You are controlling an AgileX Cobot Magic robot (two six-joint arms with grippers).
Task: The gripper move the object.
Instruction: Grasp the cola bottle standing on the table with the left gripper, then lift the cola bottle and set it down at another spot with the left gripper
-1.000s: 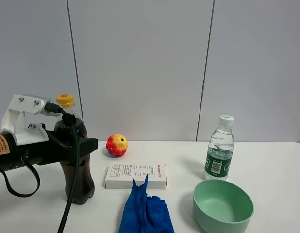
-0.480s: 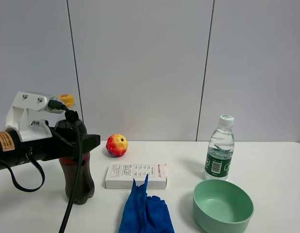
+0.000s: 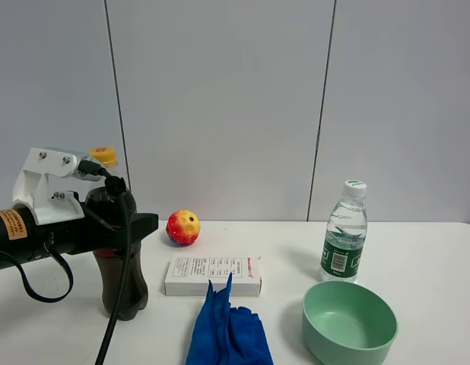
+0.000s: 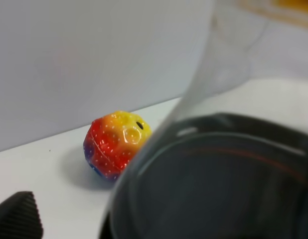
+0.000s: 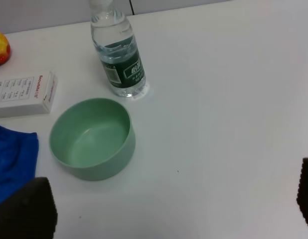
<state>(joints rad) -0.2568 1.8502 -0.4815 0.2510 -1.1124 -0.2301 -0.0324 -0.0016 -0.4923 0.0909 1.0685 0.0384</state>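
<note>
The cola bottle (image 3: 122, 283), with dark liquid, a red label and a yellow-orange cap (image 3: 104, 156), stands upright on the white table at the left. My left gripper (image 3: 147, 224) reaches in from the left at label height, its jaws on either side of the bottle. In the left wrist view the bottle (image 4: 219, 189) fills most of the frame. One black fingertip (image 4: 17, 216) shows with bare table between it and the bottle, so the jaws look open. My right gripper (image 5: 164, 209) is open and empty above the table's right part; it does not show in the exterior high view.
A red-yellow ball (image 3: 183, 226) lies behind a white box (image 3: 213, 274). A blue cloth (image 3: 227, 331) lies in front of the box. A green bowl (image 3: 349, 323) and a green-labelled water bottle (image 3: 344, 242) stand at the right.
My left gripper has moved a little to the right, further around the cola bottle. The bottle still stands on the table.
</note>
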